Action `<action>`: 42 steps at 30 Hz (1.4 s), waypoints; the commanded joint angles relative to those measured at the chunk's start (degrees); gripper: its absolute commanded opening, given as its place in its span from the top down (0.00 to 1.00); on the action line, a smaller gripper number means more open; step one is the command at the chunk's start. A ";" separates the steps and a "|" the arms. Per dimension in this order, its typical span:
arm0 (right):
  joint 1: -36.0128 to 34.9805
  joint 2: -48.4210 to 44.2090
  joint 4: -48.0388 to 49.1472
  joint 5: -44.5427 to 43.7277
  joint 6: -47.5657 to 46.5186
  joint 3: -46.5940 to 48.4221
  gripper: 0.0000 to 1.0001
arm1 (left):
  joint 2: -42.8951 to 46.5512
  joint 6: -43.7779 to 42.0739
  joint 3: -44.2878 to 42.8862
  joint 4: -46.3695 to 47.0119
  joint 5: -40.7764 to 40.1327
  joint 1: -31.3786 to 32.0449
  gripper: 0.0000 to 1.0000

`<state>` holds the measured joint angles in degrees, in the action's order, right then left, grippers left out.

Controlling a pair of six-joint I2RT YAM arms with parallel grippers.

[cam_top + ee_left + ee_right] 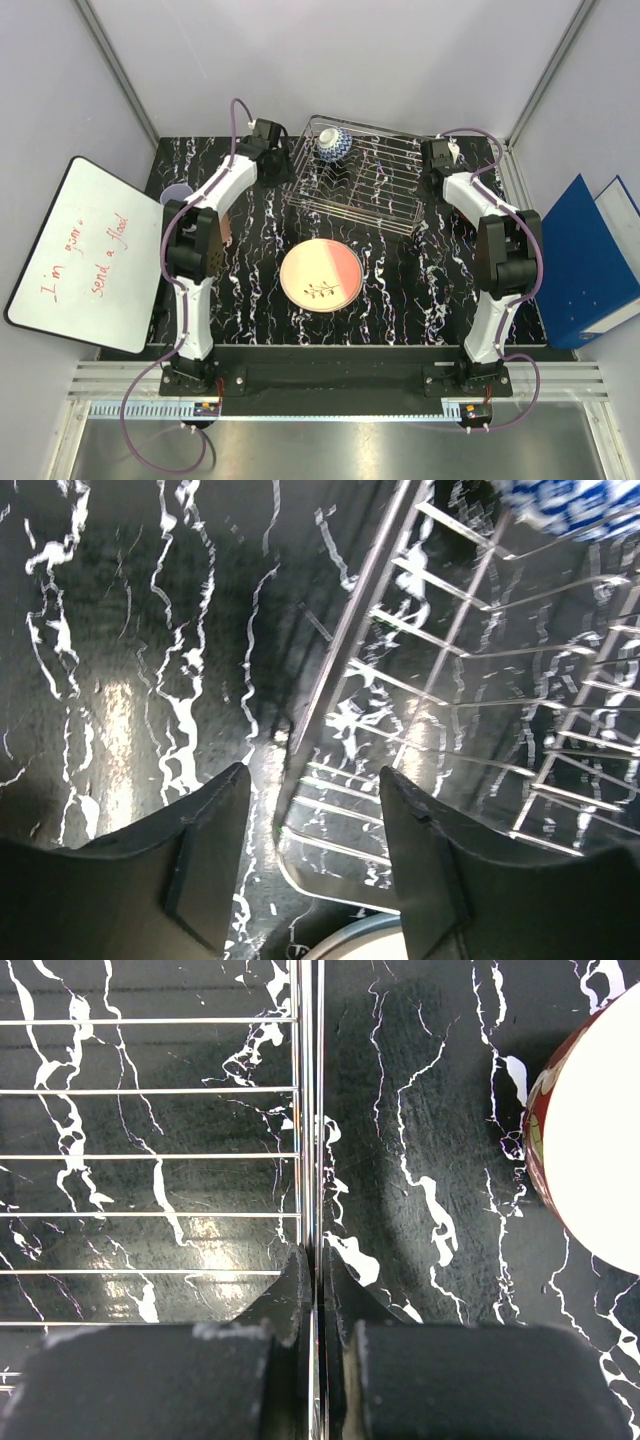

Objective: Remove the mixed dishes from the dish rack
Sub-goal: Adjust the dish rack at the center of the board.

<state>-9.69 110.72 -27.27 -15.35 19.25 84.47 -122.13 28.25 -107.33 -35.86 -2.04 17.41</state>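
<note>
From above, the dish rack point(355, 178) is seen at the far middle of the counter point(400, 300). A blue-white bowl point(333, 146) is held in its far left corner. The left hand point(276, 165) is placed just beside the rack's left end, and the right hand point(432, 165) at its right end. A cream and pink plate point(320, 275) is laid flat on the counter, near the rack's front side.

In the left wrist view, the left hand point(310, 855) is spread wide. The rack's point(470, 680) corner wire is seen beyond the gap, and the bowl point(580, 500) lies well ahead.

In the right wrist view, the right hand point(318, 1275) is pressed together, pinching the rack's point(308, 1110) rim wire. A red bowl point(535, 1140) is seen on the counter to the right, apart from the rack.
</note>
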 commanded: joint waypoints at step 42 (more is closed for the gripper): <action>-0.15 8.19 1.78 8.50 2.73 6.93 1.00 | 24.22 3.39 33.94 9.66 -7.54 3.07 1.00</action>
<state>-9.69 113.43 -23.90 -4.14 15.75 87.05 -101.30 33.08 -73.73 -24.60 -10.13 19.31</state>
